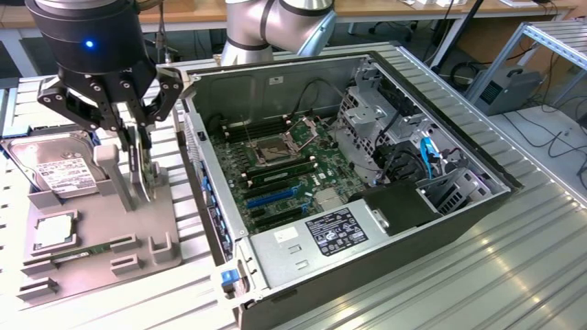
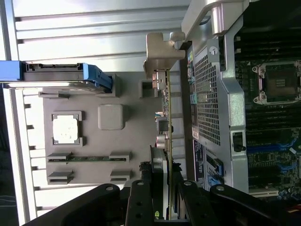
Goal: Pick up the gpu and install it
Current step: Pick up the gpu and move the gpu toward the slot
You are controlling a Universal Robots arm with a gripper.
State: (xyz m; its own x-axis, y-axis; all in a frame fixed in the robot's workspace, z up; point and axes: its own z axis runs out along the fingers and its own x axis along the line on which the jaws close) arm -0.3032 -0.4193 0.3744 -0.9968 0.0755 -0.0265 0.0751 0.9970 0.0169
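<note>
Here the gpu [image 1: 139,161] stands on edge in the grey holder tray [image 1: 101,261] on the desk, to the exterior view's left of the open computer case [image 1: 440,227]. The end effector [image 1: 136,134], half-narrowed, appears to clasp its upper edge. The card is probably light, stiff and fragile, and best gripped across its flat faces.

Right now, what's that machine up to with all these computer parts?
A robot arm's claw is down over the gpu, a thin card standing on edge in a grey tray beside an open computer case. The card sits in the tray, not yet in the case. A hard drive lies in the same tray.
</note>
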